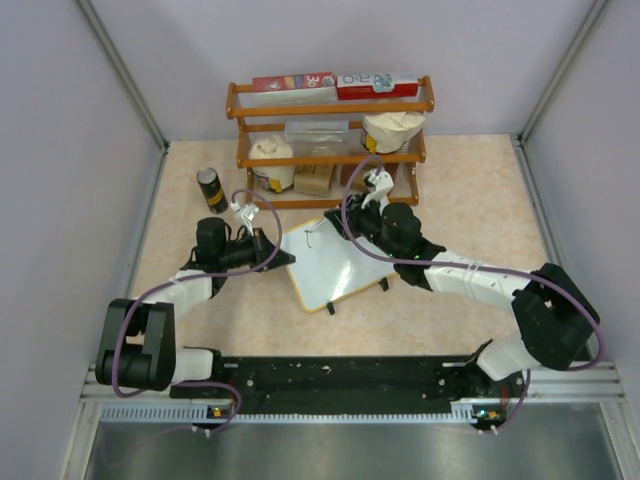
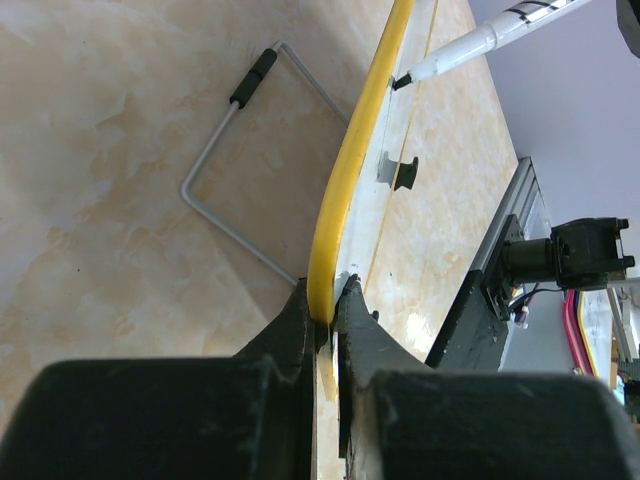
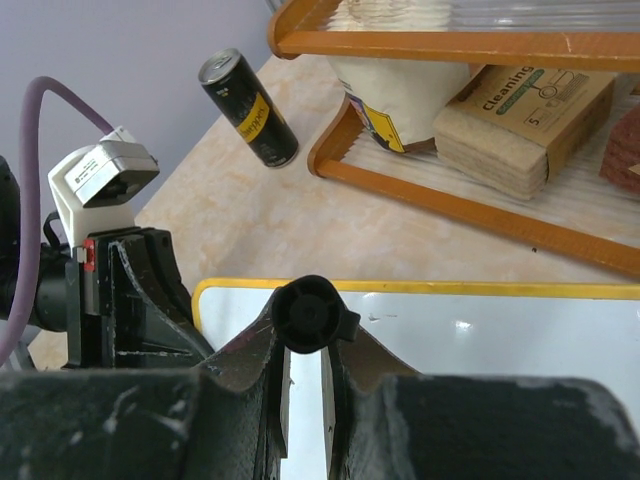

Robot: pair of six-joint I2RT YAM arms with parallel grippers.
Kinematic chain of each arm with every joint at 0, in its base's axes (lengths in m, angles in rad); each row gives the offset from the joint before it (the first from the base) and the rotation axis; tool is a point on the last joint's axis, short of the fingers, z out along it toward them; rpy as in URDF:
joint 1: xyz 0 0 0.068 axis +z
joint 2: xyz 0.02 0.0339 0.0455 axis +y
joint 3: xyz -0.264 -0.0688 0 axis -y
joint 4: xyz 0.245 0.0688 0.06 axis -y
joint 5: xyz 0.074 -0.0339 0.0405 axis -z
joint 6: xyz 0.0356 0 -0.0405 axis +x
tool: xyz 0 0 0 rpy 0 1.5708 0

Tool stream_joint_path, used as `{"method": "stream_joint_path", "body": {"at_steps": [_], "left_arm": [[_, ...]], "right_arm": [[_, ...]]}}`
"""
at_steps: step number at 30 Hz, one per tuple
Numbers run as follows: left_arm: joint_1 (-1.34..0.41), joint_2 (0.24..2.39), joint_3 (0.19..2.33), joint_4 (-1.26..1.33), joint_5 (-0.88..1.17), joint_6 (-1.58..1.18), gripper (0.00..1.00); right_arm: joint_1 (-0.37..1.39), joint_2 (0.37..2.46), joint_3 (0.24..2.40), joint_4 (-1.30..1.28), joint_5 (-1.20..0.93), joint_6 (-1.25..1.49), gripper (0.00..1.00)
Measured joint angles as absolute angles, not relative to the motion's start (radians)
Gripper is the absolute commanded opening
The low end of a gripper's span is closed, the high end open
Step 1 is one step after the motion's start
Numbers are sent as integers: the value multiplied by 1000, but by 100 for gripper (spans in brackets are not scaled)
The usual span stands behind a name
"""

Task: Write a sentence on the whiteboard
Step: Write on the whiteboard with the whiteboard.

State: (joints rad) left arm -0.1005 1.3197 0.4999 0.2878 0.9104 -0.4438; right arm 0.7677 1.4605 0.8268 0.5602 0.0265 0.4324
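Observation:
The whiteboard [image 1: 340,265] lies tilted on the table between the arms, with a yellowish frame [image 2: 348,175]. My left gripper [image 1: 285,257] is shut on its left edge [image 2: 330,305]. My right gripper [image 1: 352,224] is shut on a white marker [image 2: 480,40] with a black end [image 3: 305,313]. The marker tip [image 2: 403,80] rests at the board's upper left part. In the right wrist view, the board face [image 3: 500,340] shows only a tiny faint stroke [image 3: 375,318]. No readable sentence shows. The left gripper's fingers [image 3: 140,290] also show there.
An orange wooden shelf [image 1: 330,140] stands behind the board, holding bags, a sponge pack [image 3: 520,110] and red-and-white boxes [image 1: 340,84] on top. A black can [image 1: 211,189] stands left of it. A wire stand [image 2: 235,150] sticks out behind the board.

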Motion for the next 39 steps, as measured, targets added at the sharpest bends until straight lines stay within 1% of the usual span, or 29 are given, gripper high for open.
{"method": "stream_joint_path", "body": {"at_steps": [8, 25, 39], "left_arm": [[-101, 1320, 499, 288, 909, -445, 0], [-101, 1319, 499, 291, 910, -446, 0], [-101, 1317, 496, 295, 908, -446, 0]], "right_arm": [[762, 1445, 796, 577, 18, 440, 0], [754, 1464, 783, 594, -84, 469, 0], [754, 1443, 752, 591, -44, 484, 0]]}}
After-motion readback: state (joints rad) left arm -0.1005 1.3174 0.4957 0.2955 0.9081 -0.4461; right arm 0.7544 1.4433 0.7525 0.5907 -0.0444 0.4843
